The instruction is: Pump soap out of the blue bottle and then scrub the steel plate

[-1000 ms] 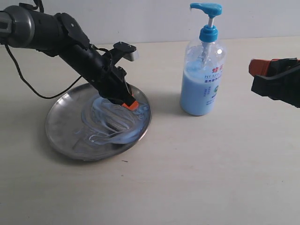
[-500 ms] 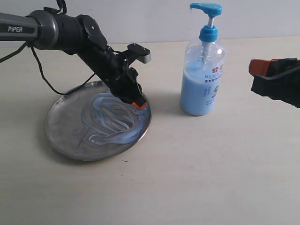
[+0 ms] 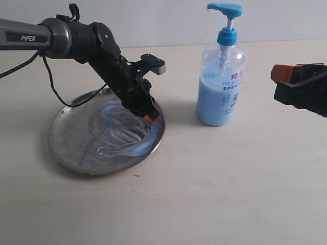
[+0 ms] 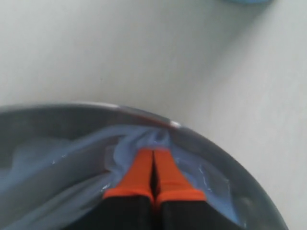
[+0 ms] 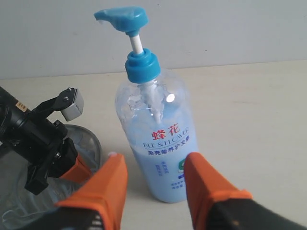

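The left claw [image 4: 153, 165], orange tips pressed shut on nothing, sits in the soap [image 3: 120, 135] right at the rim of the steel plate [image 3: 64, 148], on the side facing the blue bottle [image 3: 220, 87]. A stroke pushed further that way could ride over the rim, smear soap onto the worktop [image 3: 230, 194], or shove the slick, unheld plate towards the bottle. The right claw [image 5: 154, 160] hangs spread and empty, apart from the bottle, steadying nothing.

Flat pale beige matte tabletop [image 3: 230, 199]. Bears, at left, a round shallow shiny steel plate [image 3: 64, 153] streaked pale blue. Bears, to its right and apart, an upright tall clear plastic bottle [image 3: 220, 89] of light-blue liquid, blue pump head.
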### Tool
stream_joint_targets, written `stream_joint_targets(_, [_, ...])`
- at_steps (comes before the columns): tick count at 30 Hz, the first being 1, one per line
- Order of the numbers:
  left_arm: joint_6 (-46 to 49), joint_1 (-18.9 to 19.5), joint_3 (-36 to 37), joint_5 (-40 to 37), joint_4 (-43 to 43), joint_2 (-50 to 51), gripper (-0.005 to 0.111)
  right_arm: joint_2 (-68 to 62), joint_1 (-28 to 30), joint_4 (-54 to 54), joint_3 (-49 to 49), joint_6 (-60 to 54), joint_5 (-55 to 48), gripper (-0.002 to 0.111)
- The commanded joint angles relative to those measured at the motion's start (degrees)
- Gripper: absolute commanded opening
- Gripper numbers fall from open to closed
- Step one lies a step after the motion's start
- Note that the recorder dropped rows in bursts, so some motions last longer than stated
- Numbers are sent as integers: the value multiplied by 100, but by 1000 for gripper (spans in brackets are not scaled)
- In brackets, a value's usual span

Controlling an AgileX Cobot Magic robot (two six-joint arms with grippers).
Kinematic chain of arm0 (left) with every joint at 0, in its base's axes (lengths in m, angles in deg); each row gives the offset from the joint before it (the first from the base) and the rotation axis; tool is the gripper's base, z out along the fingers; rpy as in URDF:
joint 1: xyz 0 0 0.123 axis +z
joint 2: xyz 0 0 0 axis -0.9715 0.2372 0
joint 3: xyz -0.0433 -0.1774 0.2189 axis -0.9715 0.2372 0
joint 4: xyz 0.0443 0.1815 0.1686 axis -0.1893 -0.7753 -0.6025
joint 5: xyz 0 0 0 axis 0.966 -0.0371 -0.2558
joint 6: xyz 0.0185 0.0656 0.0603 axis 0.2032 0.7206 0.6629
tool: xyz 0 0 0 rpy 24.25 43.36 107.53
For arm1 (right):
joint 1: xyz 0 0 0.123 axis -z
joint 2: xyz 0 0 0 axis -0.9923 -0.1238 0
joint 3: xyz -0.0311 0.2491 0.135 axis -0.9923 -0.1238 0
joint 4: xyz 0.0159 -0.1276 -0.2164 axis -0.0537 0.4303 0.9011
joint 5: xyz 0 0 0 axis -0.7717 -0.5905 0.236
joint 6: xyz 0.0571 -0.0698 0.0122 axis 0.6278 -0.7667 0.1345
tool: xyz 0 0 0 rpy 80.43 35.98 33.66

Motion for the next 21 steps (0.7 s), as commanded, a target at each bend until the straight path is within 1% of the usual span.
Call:
stream_joint_targets(1, [-43,-14,-27,14,-100,137,0,44,-2,42,-22,-40,21,40])
stream_joint_targets(6, [-339,-14,-27,43,-513,246,0,44,-2,42,-22,-40,21,40])
stream_joint_targets(10, [-349,10,-27,43,-538,246,0,44,-2,42,-22,-40,21,40])
stream_joint_targets(21, [-114,8,-27,-633,-550,246,0,44,-2,42,-22,-51,92,40])
